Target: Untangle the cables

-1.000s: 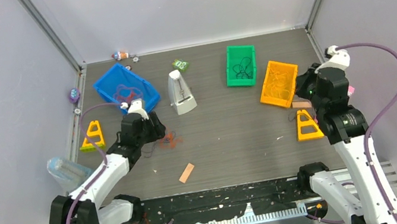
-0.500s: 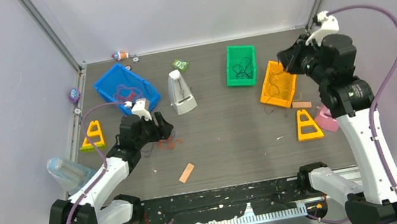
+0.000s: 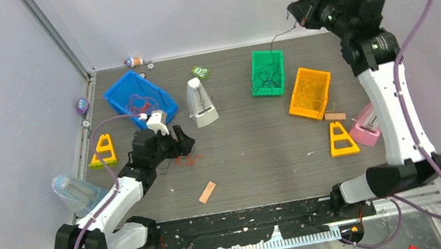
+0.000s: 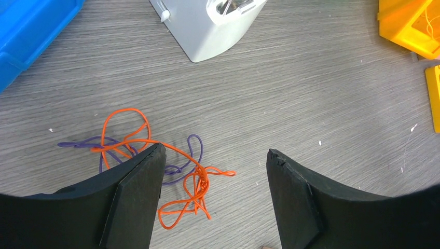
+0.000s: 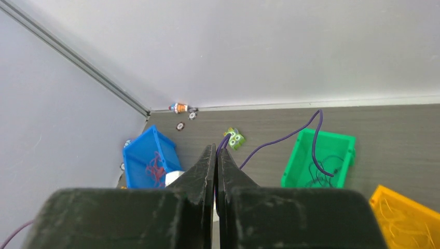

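A tangle of a thin orange cable (image 4: 200, 182) and a thin purple cable (image 4: 193, 149) lies on the table, also seen in the top view (image 3: 190, 159). My left gripper (image 4: 215, 151) is open and empty just above it, the tangle by its left finger; in the top view the gripper (image 3: 182, 145) sits low. My right gripper (image 5: 217, 149) is raised high at the back (image 3: 295, 11), shut on another thin purple cable (image 5: 280, 139). That cable hangs down (image 3: 274, 41) into the green bin (image 3: 270, 87), where black cables lie.
A blue bin (image 3: 121, 95) holds red cables and an orange bin (image 3: 322, 85) holds yellow ones. A white metronome-shaped object (image 3: 201, 103) stands mid-table. Yellow triangular pieces (image 3: 102, 151) (image 3: 342, 139), a pink item (image 3: 365, 128) and a tan block (image 3: 207, 192) lie around.
My right arm has risen from beside the orange bin to high over the back of the table, lifting the thin purple cable. My left gripper has edged right over the tangle.
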